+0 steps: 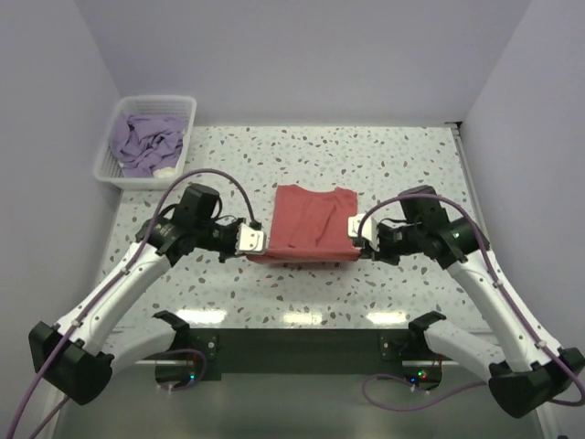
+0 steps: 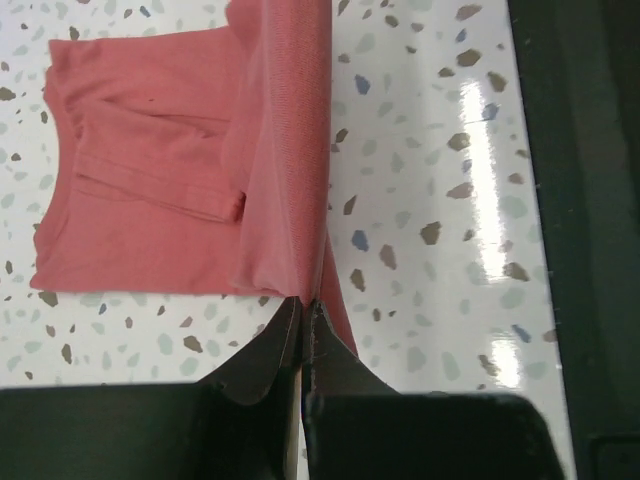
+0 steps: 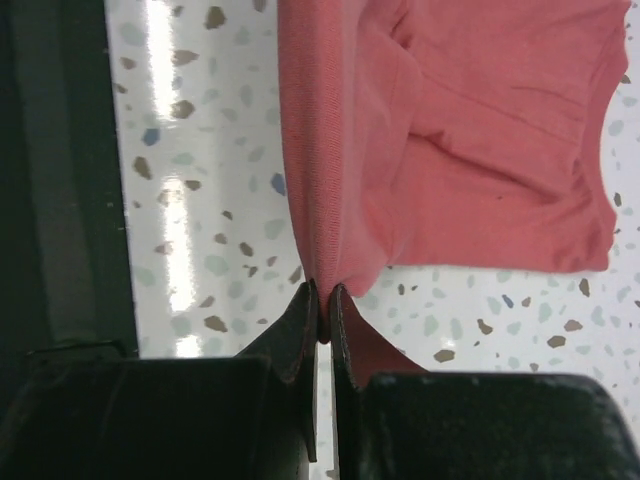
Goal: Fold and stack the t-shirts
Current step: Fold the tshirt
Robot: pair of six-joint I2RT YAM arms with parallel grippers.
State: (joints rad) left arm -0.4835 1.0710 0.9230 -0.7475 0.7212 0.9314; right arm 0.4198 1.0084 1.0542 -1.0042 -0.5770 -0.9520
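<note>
While left tool [image 2: 303, 308] and right tool [image 3: 322, 300] clamp coral shirt [image 1: 306, 224], overhead alone shows lavender shirt [image 1: 146, 139], basket [image 1: 107, 165].

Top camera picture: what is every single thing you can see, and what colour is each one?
coral-red t-shirt: one, coral red, middle of the table, part folded, near edge pinched at both ends
lavender t-shirt: one, pale purple, crumpled inside the basket
basket: one, white lattice, far left corner of the table
table: one, white with dark speckles, under everything
cables: two, purple, one looping along each arm
arms: two, white and black, reaching in from the near edge
left tool: one, black, shut on the left end of the coral-red t-shirt's near edge
right tool: one, black, shut on the right end of that edge
</note>
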